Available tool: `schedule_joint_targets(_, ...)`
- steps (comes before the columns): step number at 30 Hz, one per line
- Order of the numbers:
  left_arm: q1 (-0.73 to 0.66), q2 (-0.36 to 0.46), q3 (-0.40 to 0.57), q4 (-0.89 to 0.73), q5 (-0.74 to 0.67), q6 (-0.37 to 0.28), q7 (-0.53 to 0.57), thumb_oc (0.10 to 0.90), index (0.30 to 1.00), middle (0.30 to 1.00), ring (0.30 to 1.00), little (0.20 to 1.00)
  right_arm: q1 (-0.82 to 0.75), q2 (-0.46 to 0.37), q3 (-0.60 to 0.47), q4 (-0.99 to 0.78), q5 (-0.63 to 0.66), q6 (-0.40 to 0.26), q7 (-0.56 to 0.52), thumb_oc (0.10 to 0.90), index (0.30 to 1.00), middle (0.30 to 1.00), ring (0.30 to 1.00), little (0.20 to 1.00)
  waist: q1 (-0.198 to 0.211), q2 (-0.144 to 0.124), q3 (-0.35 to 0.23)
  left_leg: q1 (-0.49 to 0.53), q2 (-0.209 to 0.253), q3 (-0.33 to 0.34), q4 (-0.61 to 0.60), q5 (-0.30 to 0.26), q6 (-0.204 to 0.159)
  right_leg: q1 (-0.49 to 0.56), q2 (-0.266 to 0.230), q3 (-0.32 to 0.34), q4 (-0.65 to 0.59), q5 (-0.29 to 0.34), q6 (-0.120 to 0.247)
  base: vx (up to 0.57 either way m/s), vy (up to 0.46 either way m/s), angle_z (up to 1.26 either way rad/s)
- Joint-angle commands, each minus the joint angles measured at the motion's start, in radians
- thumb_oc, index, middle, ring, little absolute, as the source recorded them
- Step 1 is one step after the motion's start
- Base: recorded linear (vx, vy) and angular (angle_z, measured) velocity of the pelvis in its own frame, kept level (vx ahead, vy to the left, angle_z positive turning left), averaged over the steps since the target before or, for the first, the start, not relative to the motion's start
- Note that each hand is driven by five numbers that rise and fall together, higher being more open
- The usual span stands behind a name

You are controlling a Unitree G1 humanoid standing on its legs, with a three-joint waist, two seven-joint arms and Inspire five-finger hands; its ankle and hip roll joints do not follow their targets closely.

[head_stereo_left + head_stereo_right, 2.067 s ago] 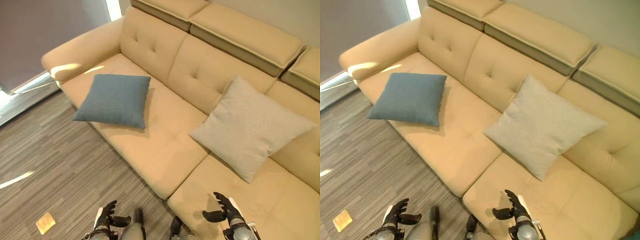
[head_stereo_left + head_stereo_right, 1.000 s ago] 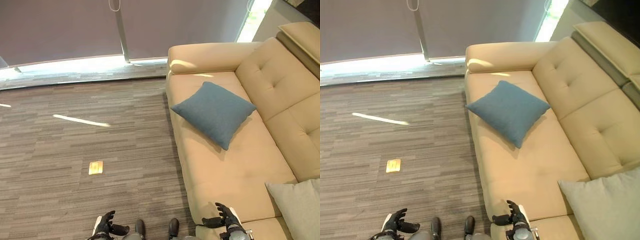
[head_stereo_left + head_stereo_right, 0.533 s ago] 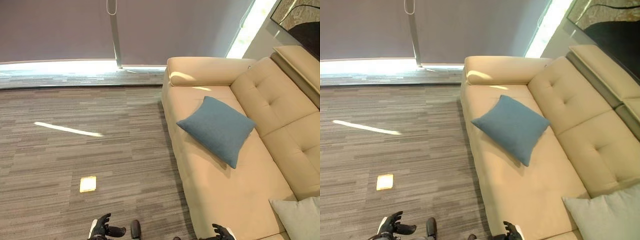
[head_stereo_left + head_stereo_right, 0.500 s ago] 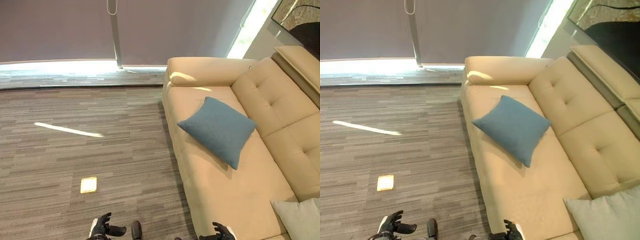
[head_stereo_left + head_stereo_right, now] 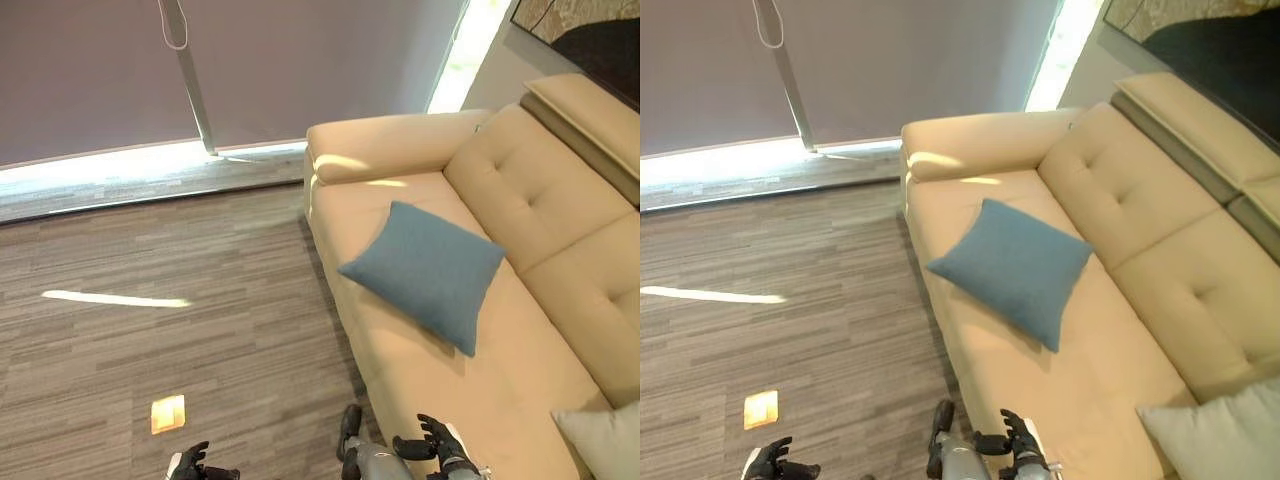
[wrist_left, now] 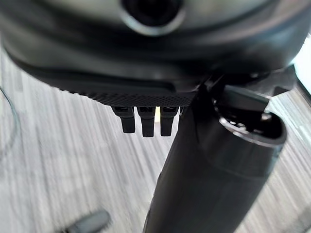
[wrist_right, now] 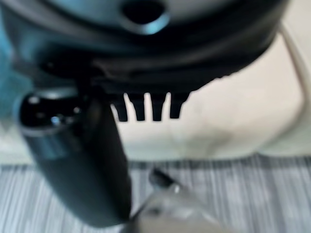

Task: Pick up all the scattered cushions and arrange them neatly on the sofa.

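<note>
Both hands low and empty, cushions on the sofa.

I see my left hand (image 5: 190, 466) at 7 o'clock over the floor (image 5: 150, 300) and my right hand (image 5: 437, 448) at 5 o'clock by the sofa (image 5: 560, 210) edge, fingers spread, holding nothing. The grey cushion (image 5: 605, 440) lies at 4 o'clock, the blue cushion (image 5: 425, 272) flat on the seat between 3 and 4 o'clock.

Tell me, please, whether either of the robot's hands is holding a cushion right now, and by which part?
Nothing is held. The left hand and right hand are both open and empty; the blue cushion lies untouched on the sofa.
</note>
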Motion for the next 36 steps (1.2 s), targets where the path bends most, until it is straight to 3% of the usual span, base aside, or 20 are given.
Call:
schedule_joint_targets(1, -0.026, -0.005, -0.007, -0.029, 0.016, -0.028, -0.011, 0.8, 0.9, 0.9, 0.9, 0.9, -0.017, -0.037, 0.003, 0.031, 0.044, -0.025, -0.02, 0.8, 0.9, 0.9, 0.9, 0.9, -0.022, -0.008, -0.013, -0.114, -0.005, -0.034, 0.287, -0.029, -0.058, 0.153, 0.018, 0.027, -0.077, -0.073, 0.073, 0.26, -0.179, 0.24)
schedule_joint_targets(3, -0.036, -0.012, -0.023, -0.051, -0.002, -0.029, -0.015, 0.8, 0.9, 0.9, 0.9, 0.9, -0.024, -0.041, 0.003, 0.031, 0.057, -0.026, -0.023, 0.8, 0.9, 0.9, 0.9, 0.9, -0.012, -0.021, 0.006, -0.196, 0.015, -0.042, 0.474, 0.028, -0.083, 0.191, 0.028, 0.043, -0.096, -0.083, 0.042, 0.14, -0.134, 0.22)
schedule_joint_targets(6, -0.046, -0.017, -0.035, -0.068, -0.022, -0.03, -0.014, 0.8, 0.9, 0.9, 0.9, 0.9, -0.029, -0.045, 0.007, 0.036, 0.074, -0.02, -0.02, 0.8, 0.9, 0.9, 0.9, 0.9, 0.001, -0.036, 0.014, -0.276, 0.021, -0.049, 0.535, 0.033, -0.064, 0.225, 0.032, 0.071, -0.106, -0.11, 0.025, 0.13, -0.042, -0.3)
schedule_joint_targets(10, -0.048, -0.019, -0.045, -0.07, -0.022, -0.031, -0.013, 0.8, 0.9, 0.9, 0.9, 0.9, -0.03, -0.048, 0.014, 0.038, 0.073, -0.022, -0.021, 0.8, 0.9, 0.9, 0.9, 0.9, 0.018, -0.05, 0.014, -0.324, 0.028, -0.061, 0.433, -0.006, -0.044, 0.253, 0.028, 0.106, -0.123, -0.129, 0.042, 0.16, 0.037, -0.49)
schedule_joint_targets(11, -0.047, -0.021, -0.046, -0.062, -0.027, -0.034, -0.008, 0.8, 0.9, 0.9, 0.9, 0.9, -0.032, -0.05, 0.023, 0.039, 0.068, -0.022, -0.026, 0.8, 0.9, 0.9, 0.9, 0.9, 0.039, -0.042, 0.016, -0.353, 0.017, -0.132, 0.298, 0.021, -0.046, 0.281, 0.045, 0.145, -0.131, -0.144, 0.047, 0.23, 0.094, -0.42)
schedule_joint_targets(12, -0.047, -0.021, -0.046, -0.062, -0.027, -0.034, -0.008, 0.8, 0.9, 0.9, 0.9, 0.9, -0.032, -0.05, 0.023, 0.039, 0.068, -0.022, -0.026, 0.8, 0.9, 0.9, 0.9, 0.9, 0.039, -0.044, 0.016, -0.35, 0.015, -0.131, 0.29, 0.027, -0.046, 0.28, 0.043, 0.146, -0.131, -0.144, 0.047, 0.29, 0.165, -0.34)
schedule_joint_targets(13, -0.053, -0.026, -0.045, -0.052, -0.042, -0.037, 0.001, 0.8, 0.9, 0.9, 0.9, 0.9, -0.042, -0.053, 0.025, 0.044, 0.065, -0.025, -0.034, 0.8, 0.9, 0.9, 0.9, 0.9, 0.056, -0.031, 0.019, -0.368, 0.01, -0.229, 0.2, 0.092, -0.066, 0.292, 0.058, 0.184, -0.123, -0.156, 0.045, 0.22, 0.139, -0.62)
schedule_joint_targets(15, -0.056, -0.031, -0.047, -0.045, -0.06, -0.038, 0.002, 0.8, 0.9, 0.9, 0.9, 0.9, -0.049, -0.058, 0.026, 0.042, 0.06, -0.025, -0.042, 0.8, 0.9, 0.9, 0.9, 0.9, 0.063, -0.022, 0.025, -0.389, 0.006, -0.29, 0.165, 0.124, -0.075, 0.311, 0.064, 0.223, -0.109, -0.174, 0.048, 0.2, 0.145, -0.79)
schedule_joint_targets(20, -0.037, -0.039, -0.042, -0.024, -0.037, -0.028, -0.006, 0.8, 0.9, 0.9, 0.9, 0.9, -0.04, -0.055, 0.018, 0.049, 0.045, -0.022, -0.037, 0.8, 0.9, 0.9, 0.9, 0.9, 0.057, -0.012, -0.005, -0.326, -0.002, -0.278, 0.133, 0.099, -0.056, 0.314, 0.035, 0.256, -0.065, -0.189, 0.07, 0.19, 0.232, -0.74)
schedule_joint_targets(22, -0.036, -0.03, -0.038, -0.029, -0.024, -0.033, -0.008, 0.8, 0.9, 0.9, 0.9, 0.9, -0.04, -0.045, 0.023, 0.044, 0.03, -0.017, -0.031, 0.8, 0.9, 0.9, 0.9, 0.9, 0.055, -0.01, -0.02, -0.288, -0.012, -0.226, 0.113, 0.082, -0.027, 0.296, 0.002, 0.267, -0.019, -0.181, 0.101, 0.15, 0.281, -0.57)
schedule_joint_targets(26, -0.052, -0.001, -0.019, -0.054, -0.038, -0.037, 0.006, 0.8, 0.9, 0.9, 0.9, 0.9, -0.056, -0.038, 0.038, 0.036, 0.014, -0.007, -0.033, 0.8, 0.9, 0.9, 0.9, 0.9, 0.051, -0.007, 0.001, -0.254, -0.021, -0.185, 0.086, 0.079, 0.008, 0.192, -0.019, 0.287, 0.139, -0.097, 0.14, 0.02, 0.164, -0.83)
schedule_joint_targets(29, -0.061, 0.011, 0.0, -0.054, -0.053, -0.041, 0.017, 0.8, 0.9, 0.9, 0.9, 0.9, -0.063, -0.037, 0.034, 0.031, 0.009, -0.009, -0.045, 0.8, 0.9, 0.9, 0.9, 0.9, 0.055, 0.0, 0.008, -0.235, -0.015, -0.165, 0.065, 0.072, 0.015, 0.157, -0.035, 0.24, 0.163, -0.095, 0.139, -0.02, 0.076, -0.37)
schedule_joint_targets(30, -0.061, 0.014, 0.006, -0.053, -0.058, -0.045, 0.021, 0.8, 0.9, 0.9, 0.9, 0.9, -0.064, -0.037, 0.031, 0.031, 0.007, -0.012, -0.05, 0.8, 0.9, 0.9, 0.9, 0.9, 0.055, 0.001, 0.007, -0.221, -0.016, -0.152, 0.055, 0.069, 0.014, 0.157, -0.049, 0.197, 0.139, -0.097, 0.137, 0.05, 0.032, -0.27)
schedule_joint_targets(31, -0.058, 0.017, 0.024, -0.045, -0.07, -0.048, 0.024, 0.8, 0.9, 0.9, 0.9, 0.9, -0.072, -0.042, 0.026, 0.035, -0.006, -0.014, -0.059, 0.8, 0.9, 0.9, 0.9, 0.9, 0.062, 0.004, 0.002, -0.193, -0.011, -0.118, 0.033, 0.061, 0.006, 0.157, -0.072, 0.078, 0.072, -0.107, 0.126, 0.07, 0.022, -0.25)
schedule_joint_targets(33, -0.059, 0.027, 0.047, -0.038, -0.083, -0.056, 0.028, 0.8, 0.9, 0.9, 0.9, 0.9, -0.074, -0.052, 0.022, 0.046, -0.016, -0.009, -0.063, 0.8, 0.9, 0.9, 0.9, 0.9, 0.072, 0.005, -0.001, -0.191, 0.001, -0.092, 0.033, 0.061, -0.001, 0.174, -0.096, -0.027, 0.01, -0.109, 0.132, 0.01, -0.033, -0.73)
schedule_joint_targets(36, -0.053, 0.024, 0.042, -0.041, -0.077, -0.053, 0.027, 0.8, 0.9, 0.9, 0.9, 0.9, -0.066, -0.053, 0.017, 0.055, -0.01, -0.009, -0.067, 0.8, 0.9, 0.9, 0.9, 0.9, 0.064, -0.004, -0.005, -0.186, -0.008, -0.089, 0.028, 0.066, -0.002, 0.204, -0.068, 0.013, -0.036, -0.108, 0.12, 0.02, -0.036, -0.39)
